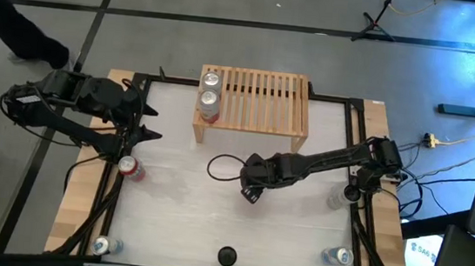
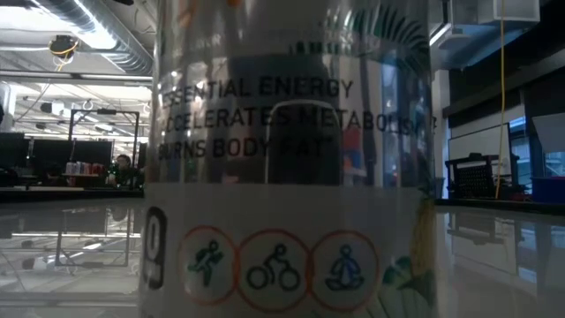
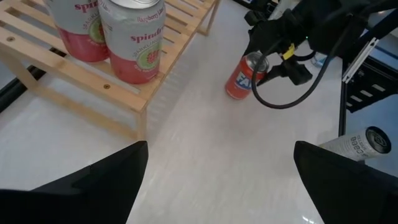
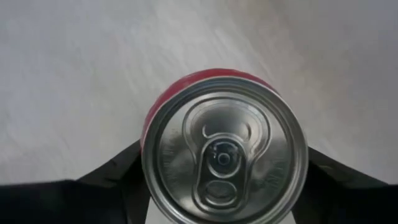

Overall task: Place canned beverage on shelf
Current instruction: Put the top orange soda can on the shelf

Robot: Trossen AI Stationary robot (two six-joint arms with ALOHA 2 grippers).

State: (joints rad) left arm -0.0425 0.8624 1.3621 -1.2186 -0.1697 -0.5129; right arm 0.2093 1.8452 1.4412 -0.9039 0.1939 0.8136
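An orange-red can [image 3: 239,84] stands upright on its base on the white table, mid-table in front of the shelf [image 1: 262,109]. My right gripper [image 1: 252,189] comes down over the can and hides it in the high view. The right wrist view looks down on its silver lid [image 4: 224,152]. The light-wood slatted shelf stands at the far side with two pink-and-white cans [image 1: 211,92] on its left end. My left gripper [image 3: 221,180] hangs open above the table's left side, holding nothing. My right gripper pinches the orange-red can between its two fingers [image 4: 124,177], one on each opposite side of the wall just below the rim [image 4: 148,132]. The fingers come steeply from above. The can stands upright with its base on the table.
A red can [image 1: 132,168] stands near the table's left edge. More cans are at the near left [image 1: 103,245], near right [image 1: 337,257] and right [image 1: 336,197]. One printed can [image 2: 291,159] fills the low view. The right arm's black cable [image 3: 273,99] loops beside the held can.
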